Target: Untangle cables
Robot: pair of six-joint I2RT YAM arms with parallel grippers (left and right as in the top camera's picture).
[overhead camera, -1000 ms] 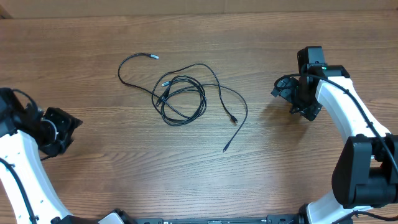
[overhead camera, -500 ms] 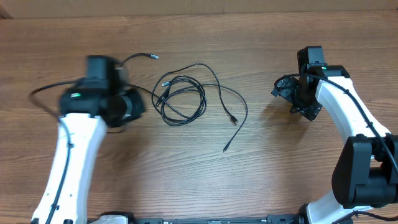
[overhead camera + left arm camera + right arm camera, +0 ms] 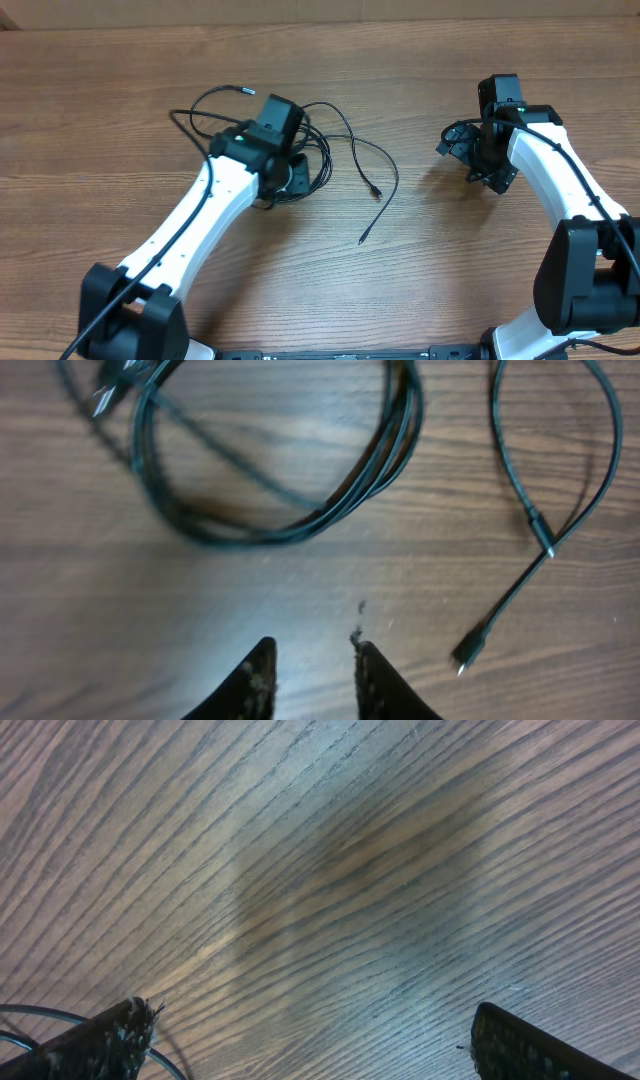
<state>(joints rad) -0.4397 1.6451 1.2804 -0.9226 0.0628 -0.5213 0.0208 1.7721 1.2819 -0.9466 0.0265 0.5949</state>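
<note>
Left arm has swung in from the edge of the surface (image 3: 110,110), and the left tool (image 3: 288,176) now sits over the coiled cables (image 3: 396,178); the right tool (image 3: 458,148) stays well apart. Three plug ends show overhead. Left wrist: left tool (image 3: 310,650) narrowly parted, pinching nothing, cables (image 3: 405,405) just ahead. Right wrist: right tool (image 3: 310,1020) spread wide above the surface

Overhead looks at a slant on the bench between the arms. Left wrist sits close above the cables (image 3: 403,410), overhead's 11 o'clock. Right wrist faces bench wood, close.
</note>
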